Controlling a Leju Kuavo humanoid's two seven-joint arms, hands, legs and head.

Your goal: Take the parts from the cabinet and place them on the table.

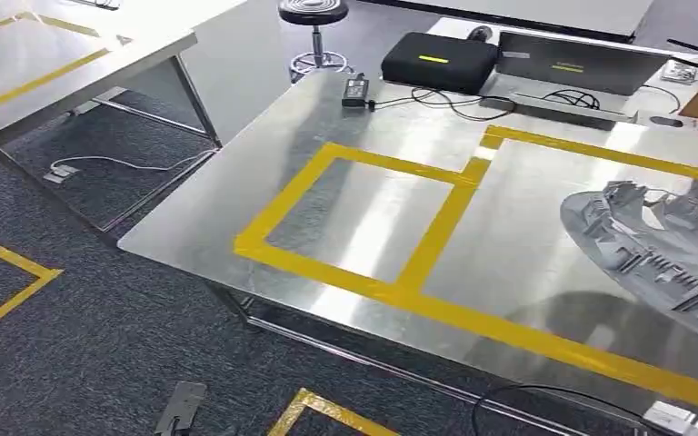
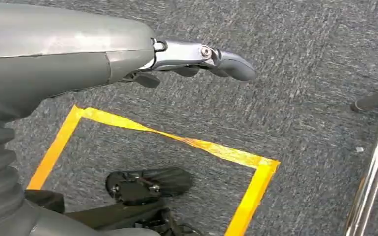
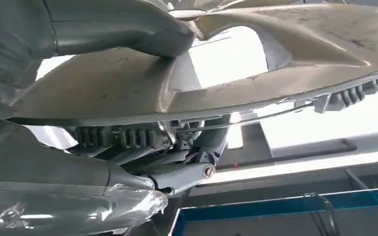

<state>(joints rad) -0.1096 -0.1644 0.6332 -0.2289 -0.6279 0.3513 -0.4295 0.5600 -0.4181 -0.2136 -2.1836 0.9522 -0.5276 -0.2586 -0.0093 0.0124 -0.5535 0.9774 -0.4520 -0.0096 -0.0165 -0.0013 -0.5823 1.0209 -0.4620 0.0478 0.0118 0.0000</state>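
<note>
Grey part (image 3: 216,83) gripped by right hand (image 3: 142,98).

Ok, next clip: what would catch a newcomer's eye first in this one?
Probably the bright yellow tape marking two boxes on the shiny steel table, with the grey ribbed part hovering over the right box at the picture's right edge. Up close, the right hand grips that part, thumb on one face and fingers under it. The left hand hangs empty over grey carpet.
</note>
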